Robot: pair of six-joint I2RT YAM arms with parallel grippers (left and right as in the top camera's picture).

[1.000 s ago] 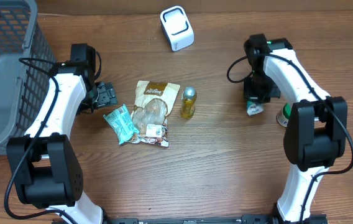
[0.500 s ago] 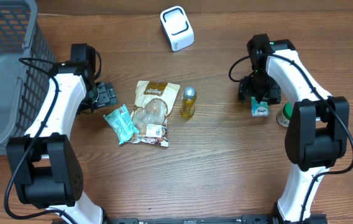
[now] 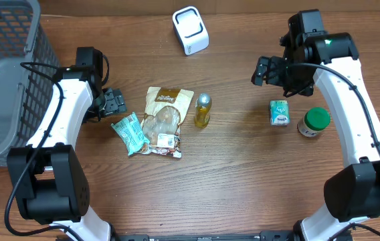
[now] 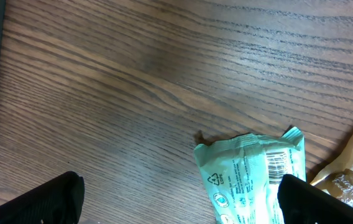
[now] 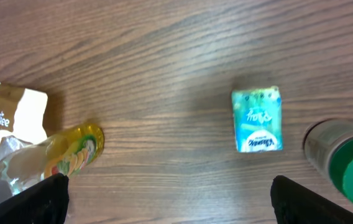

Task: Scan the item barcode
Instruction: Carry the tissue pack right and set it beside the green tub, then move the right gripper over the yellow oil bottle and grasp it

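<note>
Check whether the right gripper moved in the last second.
Yes. The right gripper moved toward the far edge: it was level with the bottle, now it's well behind it, open, the carton released.

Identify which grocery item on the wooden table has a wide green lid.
The small jar on the far right, beside the teal-and-white carton. The yellow bottle standing mid-table has a narrow, paler cap; the brown pouch and teal wrapper have none.
</note>
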